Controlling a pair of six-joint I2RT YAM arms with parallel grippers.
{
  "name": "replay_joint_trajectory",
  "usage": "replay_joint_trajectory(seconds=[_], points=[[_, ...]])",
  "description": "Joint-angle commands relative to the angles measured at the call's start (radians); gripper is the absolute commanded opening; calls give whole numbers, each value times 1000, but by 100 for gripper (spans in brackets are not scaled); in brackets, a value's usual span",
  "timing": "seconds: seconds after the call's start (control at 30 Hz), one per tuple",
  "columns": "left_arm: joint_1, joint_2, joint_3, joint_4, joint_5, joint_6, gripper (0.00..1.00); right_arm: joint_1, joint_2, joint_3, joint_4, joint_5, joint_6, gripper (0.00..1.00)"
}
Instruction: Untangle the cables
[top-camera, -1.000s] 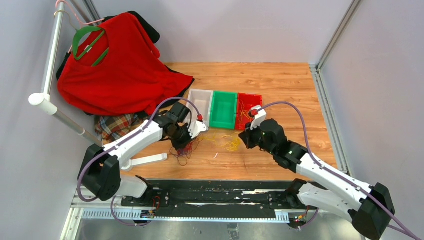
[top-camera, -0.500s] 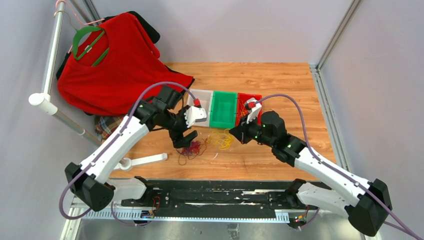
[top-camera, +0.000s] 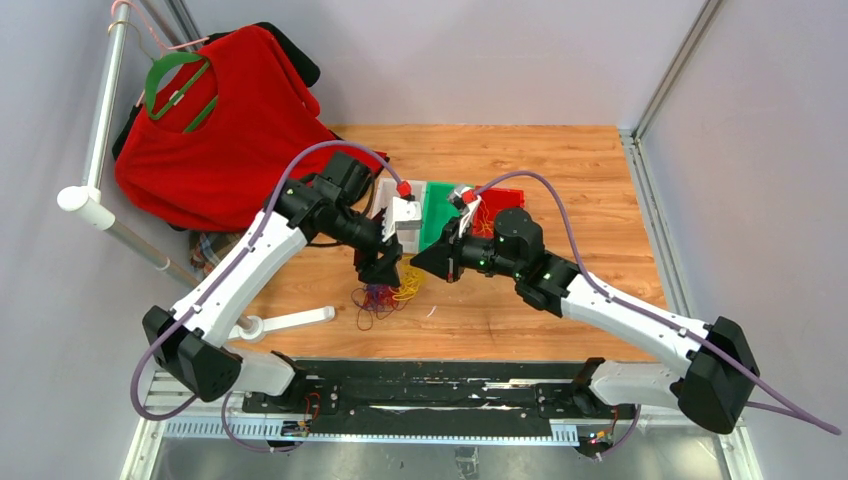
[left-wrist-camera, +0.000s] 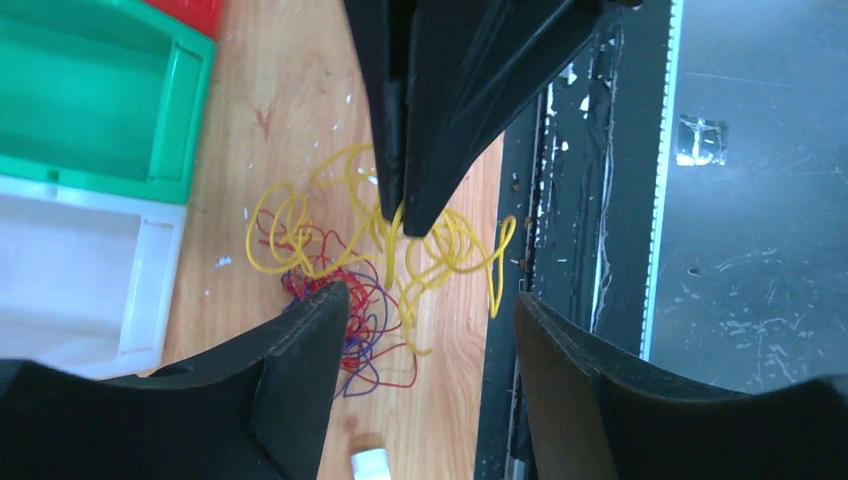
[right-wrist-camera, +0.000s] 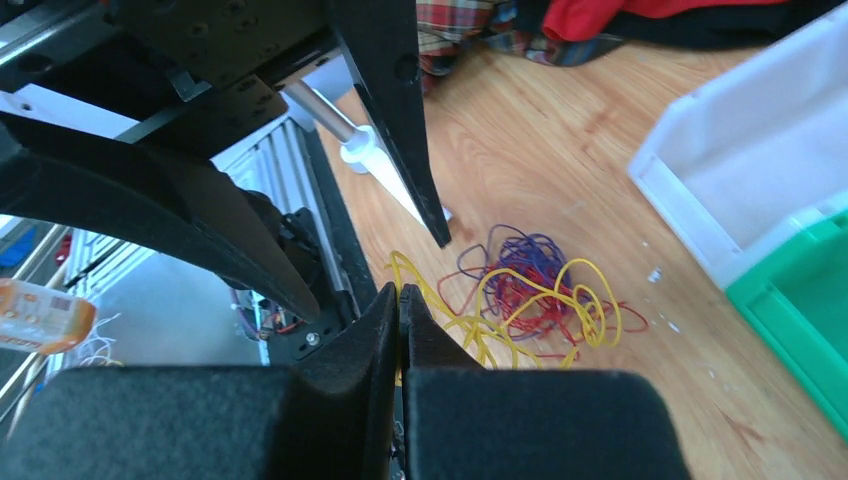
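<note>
The red and purple cables lie in one tangle on the wood, with yellow loops (top-camera: 408, 290) in the air over them. The right gripper (top-camera: 414, 262) is shut on a yellow cable (left-wrist-camera: 450, 245), which hangs from its tips (right-wrist-camera: 400, 292) above the pile. The left gripper (top-camera: 385, 270) is open high above the tangle with nothing between its fingers (left-wrist-camera: 325, 300). In the left wrist view, the red and purple strands (left-wrist-camera: 350, 325) sit beside its left finger. Both grippers are close together over the pile (right-wrist-camera: 530, 275).
White bin (left-wrist-camera: 70, 270), green bin (left-wrist-camera: 90, 100) and red bin (top-camera: 505, 200) stand in a row just behind the tangle. A red shirt (top-camera: 230, 140) hangs on a rack at the left above plaid cloth (top-camera: 235, 250). A white rack foot (top-camera: 290, 320) lies near the table's front edge.
The left gripper opened, let go of the red and purple bundle, and rose to the right. The right gripper moved left over the tangle, still shut on the yellow cable.
</note>
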Motion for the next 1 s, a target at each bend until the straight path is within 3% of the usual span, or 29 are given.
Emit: replay_joint_trajectory(seconds=[0.0,0.2,0.43,0.5,0.6,0.77,0.87,0.97], points=[[-6,-48,4,-17,111,65,63,26,23,40,105,-91,45,1],[-6,-105,-49,-17,177,113,49,32,50,47,134,-108,55,1],[-5,-86,-53,-16,147,91,22,36,55,44,172,-106,74,1],[-5,-76,-54,17,129,33,19,39,57,46,172,-102,74,1],[-6,-91,-83,74,118,-39,27,41,51,40,171,-95,72,1],[-5,-153,-150,121,127,-54,64,44,32,35,150,-77,60,1],[-6,-167,-167,147,109,-88,72,46,22,34,140,-72,54,1],[-5,-187,-203,273,70,-214,70,51,27,35,141,-72,54,1]])
